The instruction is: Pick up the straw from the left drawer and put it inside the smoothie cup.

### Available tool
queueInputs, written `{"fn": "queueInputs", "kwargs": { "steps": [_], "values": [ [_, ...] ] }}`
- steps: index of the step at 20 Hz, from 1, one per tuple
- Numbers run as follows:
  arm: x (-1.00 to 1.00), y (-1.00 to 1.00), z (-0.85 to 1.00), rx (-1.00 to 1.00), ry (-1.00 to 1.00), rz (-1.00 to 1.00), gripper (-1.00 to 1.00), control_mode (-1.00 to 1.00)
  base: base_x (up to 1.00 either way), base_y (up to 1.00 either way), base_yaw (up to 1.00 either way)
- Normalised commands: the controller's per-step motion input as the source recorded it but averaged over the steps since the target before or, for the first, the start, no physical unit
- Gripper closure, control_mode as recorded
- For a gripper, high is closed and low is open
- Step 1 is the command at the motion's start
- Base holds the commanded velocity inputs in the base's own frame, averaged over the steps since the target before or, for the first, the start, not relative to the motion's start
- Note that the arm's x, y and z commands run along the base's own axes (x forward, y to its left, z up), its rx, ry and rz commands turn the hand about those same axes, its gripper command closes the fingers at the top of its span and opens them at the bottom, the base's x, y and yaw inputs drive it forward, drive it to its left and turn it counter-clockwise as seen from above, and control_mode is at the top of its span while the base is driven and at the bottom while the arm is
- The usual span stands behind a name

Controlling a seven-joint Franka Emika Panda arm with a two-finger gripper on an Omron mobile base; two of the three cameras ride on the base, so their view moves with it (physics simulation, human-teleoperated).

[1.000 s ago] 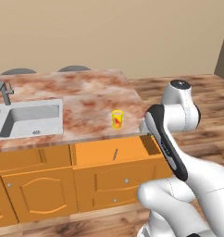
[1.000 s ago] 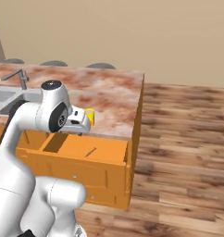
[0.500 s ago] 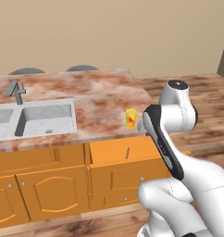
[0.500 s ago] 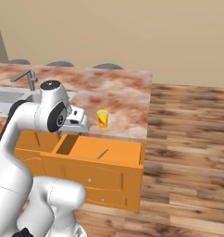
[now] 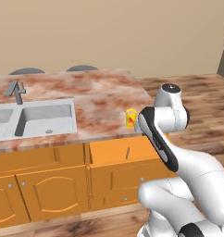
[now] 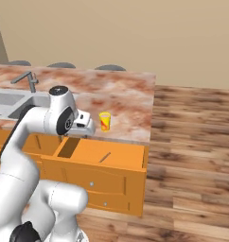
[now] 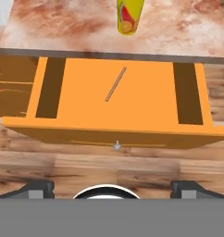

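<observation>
tabletop (image 5: 100, 99): marbled, carries the cup near its front edge.
drawer (image 7: 118, 97): pulled out under the tabletop edge, so the opening step looks done.
arm: hangs above and in front of the drawer.
fingers (image 7: 113, 187): spread wide, holding nothing.
cup (image 7: 129, 16): yellow, upright, just behind the drawer, no straw in it.
straw (image 7: 115, 84): lies slanted on the drawer floor; picking and placing are both left.

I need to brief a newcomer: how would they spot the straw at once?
Find the marble counter with the sink; below its right end an orange drawer stands pulled open. The straw lies slanted on its floor, a thin tan stick, unlike the yellow cup above.
</observation>
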Motion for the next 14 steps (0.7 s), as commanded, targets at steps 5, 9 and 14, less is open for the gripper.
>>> {"fn": "queueInputs", "kwargs": {
  "steps": [5, 9, 14],
  "values": [
    [0.32, 0.00, -0.37, 0.00, 0.00, 0.00, -1.00, -1.00, 0.00, 0.00, 0.00],
    [0.22, 0.00, -0.42, 0.00, 0.01, 0.00, -1.00, -1.00, 0.00, 0.00, 0.00],
    [0.01, 0.00, -0.45, 0.00, 0.07, 0.00, -1.00, -1.00, 0.00, 0.00, 0.00]
  ]
}}
